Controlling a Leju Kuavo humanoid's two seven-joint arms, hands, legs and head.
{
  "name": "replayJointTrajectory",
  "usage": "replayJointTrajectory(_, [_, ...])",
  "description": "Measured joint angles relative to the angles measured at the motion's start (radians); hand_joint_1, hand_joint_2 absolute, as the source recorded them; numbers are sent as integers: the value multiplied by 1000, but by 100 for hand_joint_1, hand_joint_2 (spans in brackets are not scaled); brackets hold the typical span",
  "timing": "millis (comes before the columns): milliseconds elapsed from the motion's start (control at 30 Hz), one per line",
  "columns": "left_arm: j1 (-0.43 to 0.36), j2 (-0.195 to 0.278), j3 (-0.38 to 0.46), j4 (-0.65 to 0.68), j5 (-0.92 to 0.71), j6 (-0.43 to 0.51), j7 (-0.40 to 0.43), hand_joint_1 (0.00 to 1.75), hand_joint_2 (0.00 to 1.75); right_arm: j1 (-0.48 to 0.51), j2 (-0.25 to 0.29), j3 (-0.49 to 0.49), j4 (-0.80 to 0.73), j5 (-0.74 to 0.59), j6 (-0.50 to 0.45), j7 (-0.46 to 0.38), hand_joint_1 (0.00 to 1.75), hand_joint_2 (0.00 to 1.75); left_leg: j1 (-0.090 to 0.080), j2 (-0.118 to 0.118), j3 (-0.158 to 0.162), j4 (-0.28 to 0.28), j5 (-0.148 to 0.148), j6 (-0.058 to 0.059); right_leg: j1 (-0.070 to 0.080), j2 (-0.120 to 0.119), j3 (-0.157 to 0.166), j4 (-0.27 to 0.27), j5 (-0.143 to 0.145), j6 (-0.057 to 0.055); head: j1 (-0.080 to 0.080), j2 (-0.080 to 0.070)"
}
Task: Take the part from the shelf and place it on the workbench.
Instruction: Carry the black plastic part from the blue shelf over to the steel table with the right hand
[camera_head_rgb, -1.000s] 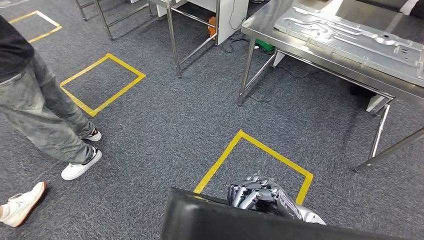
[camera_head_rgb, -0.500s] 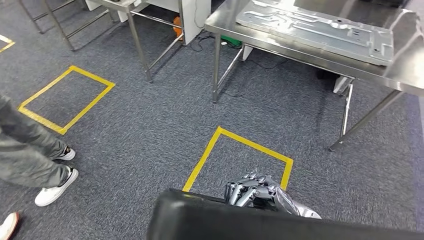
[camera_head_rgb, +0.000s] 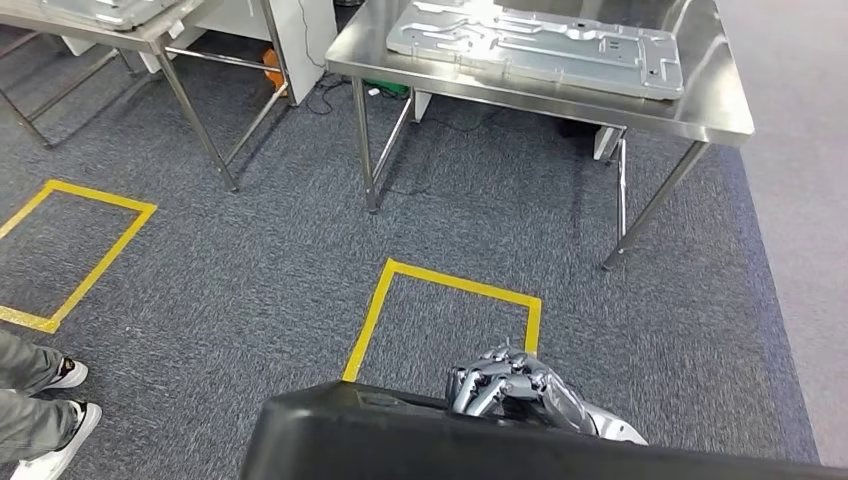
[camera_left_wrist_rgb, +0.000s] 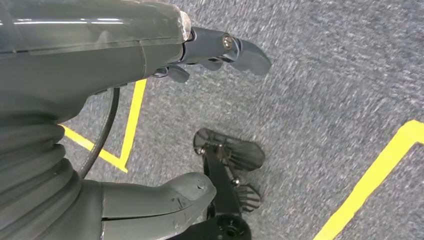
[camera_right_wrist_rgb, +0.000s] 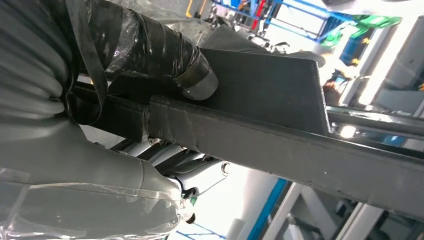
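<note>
Head view, right hand (camera_head_rgb: 505, 385) fingers (camera_head_rgb: 470, 390) gripping black part (camera_head_rgb: 400, 445), workbench (camera_head_rgb: 560, 95) ahead

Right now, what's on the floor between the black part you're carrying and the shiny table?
In the head view, between the black part and the steel workbench lies grey carpet with a yellow tape square.

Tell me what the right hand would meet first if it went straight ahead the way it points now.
Probably nothing soon: the right hand, gripping the black part, points upward. Farther on are bright lights; depth is unclear.
</note>
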Motion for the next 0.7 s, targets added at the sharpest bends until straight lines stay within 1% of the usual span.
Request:
replayJointTrajectory(33, [-2,-1,0,0,0,-3,-4,0,175,0,-1,0,0,-1,-2,2,175,175,1,11,1,-2,2,7,1,-10,-5,7,-5,5,0,0])
replayJointTrajectory(67, [-4,-1,0,0,1,-7,-7,0,175,-1,-2,0,0,-1,-4,3,175,175,3,23,1,-5,4,14,1,-33,-17,31,-20,11,1,0])
replayJointTrajectory(100, [-4,-2,1,0,1,-10,-9,0,175,-2,-3,0,0,-1,-7,3,175,175,5,36,2,-7,5,19,1,-62,-38,75,-44,17,2,0])
replayJointTrajectory(133, [-3,-1,1,0,1,-12,-11,0,175,-3,-3,1,0,-1,-10,4,175,175,3,48,2,-7,4,23,0,-95,-68,135,-76,22,3,0])
replayJointTrajectory(167, [-1,-1,1,0,1,-14,-12,0,175,-4,-3,1,0,-1,-13,4,175,175,1,62,2,-7,2,25,-4,-113,-103,201,-104,27,3,0])
replayJointTrajectory(200, [2,-1,2,0,1,-15,-12,0,175,-4,-3,1,1,-1,-14,4,175,175,0,76,2,-6,0,25,-7,-122,-130,252,-121,31,3,0])
replayJointTrajectory(233, [3,-1,3,0,1,-15,-12,0,175,-3,-3,2,2,-1,-15,4,175,175,-1,89,3,-6,-2,25,-9,-126,-144,274,-120,32,3,0])
replayJointTrajectory(267, [3,-1,5,0,1,-15,-11,0,175,-3,-3,2,4,-1,-16,4,175,175,-1,102,5,-5,-5,24,-9,-130,-138,260,-101,32,3,0])
replayJointTrajectory(300, [3,-1,6,0,1,-15,-11,0,175,-3,-3,2,4,-1,-16,4,175,175,-2,114,9,-5,-8,22,-9,-136,-113,210,-67,29,3,0])
replayJointTrajectory(333, [1,-1,6,0,1,-16,-11,0,175,-3,-4,2,5,-2,-17,4,175,175,-2,124,15,-6,-11,19,-5,-154,-77,140,-32,24,3,0])
replayJointTrajectory(367, [0,-2,6,0,1,-16,-11,0,175,-4,-4,2,5,-3,-18,5,175,175,-4,134,20,-6,-15,15,2,-176,-43,76,-7,16,3,0])
replayJointTrajectory(400, [-1,-2,7,0,1,-17,-11,0,175,-5,-4,2,5,-4,-20,5,175,175,-5,142,24,-6,-19,11,8,-193,-20,30,7,8,3,0])
replayJointTrajectory(433, [-1,-2,7,0,1,-18,-11,0,175,-5,-4,2,4,-6,-22,5,175,175,-7,151,28,-6,-23,6,14,-203,-10,7,8,1,3,0])
replayJointTrajectory(467, [-1,-2,8,0,1,-19,-10,0,175,-6,-3,2,4,-7,-24,5,175,175,-8,160,31,-8,-25,0,18,-199,-10,4,5,-4,3,0])
replayJointTrajectory(500, [-2,-2,8,0,1,-21,-10,0,175,-6,-3,2,4,-8,-25,6,175,175,-9,169,35,-10,-27,-5,16,-187,-10,1,6,-9,3,0])
replayJointTrajectory(533, [-4,-2,8,0,1,-23,-10,0,175,-5,-3,2,4,-9,-28,7,175,175,-9,162,39,-8,-32,-10,13,-178,-6,-5,9,-14,3,0])
replayJointTrajectory(567, [-5,-2,8,0,1,-26,-10,0,175,-6,-3,2,4,-9,-30,7,175,175,-8,142,35,7,-44,-14,10,-169,-2,-12,12,-19,2,0])
replayJointTrajectory(600, [-7,-2,8,0,2,-29,-10,0,175,-8,-3,2,4,-8,-33,8,175,175,-7,115,21,43,-68,-17,6,-163,2,-18,15,-25,2,0])
replayJointTrajectory(633, [-6,-1,9,0,3,-32,-9,0,175,-9,-3,2,4,-6,-35,8,175,175,-4,86,-7,101,-99,-19,4,-157,4,-20,15,-29,2,0])
replayJointTrajectory(667, [-4,-1,10,0,4,-34,-9,0,175,-10,-3,2,4,-4,-38,8,175,175,-3,69,-43,173,-132,-20,5,-150,4,-20,14,-33,1,0])
replayJointTrajectory(700, [-1,0,13,0,6,-37,-8,0,175,-10,-3,2,4,-2,-39,8,175,175,-3,63,-79,239,-154,-21,6,-143,4,-18,12,-36,1,0])
